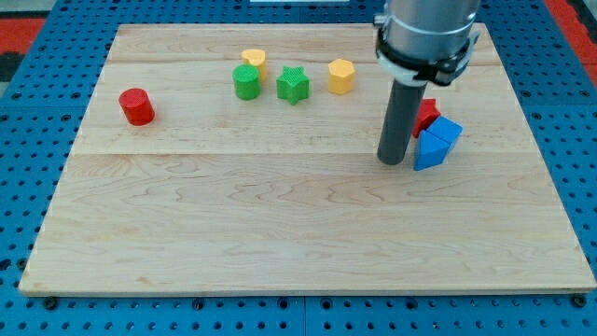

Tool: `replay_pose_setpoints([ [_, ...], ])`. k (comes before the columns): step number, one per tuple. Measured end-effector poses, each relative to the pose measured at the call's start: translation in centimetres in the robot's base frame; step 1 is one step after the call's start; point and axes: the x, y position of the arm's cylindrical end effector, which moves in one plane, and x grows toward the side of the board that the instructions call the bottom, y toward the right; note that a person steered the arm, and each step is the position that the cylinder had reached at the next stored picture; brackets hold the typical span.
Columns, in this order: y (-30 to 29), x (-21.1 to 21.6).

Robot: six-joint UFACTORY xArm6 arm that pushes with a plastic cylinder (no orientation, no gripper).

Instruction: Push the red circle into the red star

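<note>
Pale wooden board (280, 233) on blue perforated table (28, 187)

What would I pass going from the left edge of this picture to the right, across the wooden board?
red circle → green circle → green star → yellow hexagon block → my tip → blue blocks, with the red star partly hidden beside them.

Bare board between red circle (137, 106) and red star (427, 116); my tip (392, 161) beside the star.
</note>
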Motion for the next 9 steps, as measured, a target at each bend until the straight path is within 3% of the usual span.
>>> replay_pose_setpoints([
  [2,5.8,-0.9],
  [3,0.9,-0.8],
  [5,-29.7,-2.6],
  [6,-40.8,-5.0],
  [7,-35.2,-9.8],
  [9,-21.6,-10.1],
])
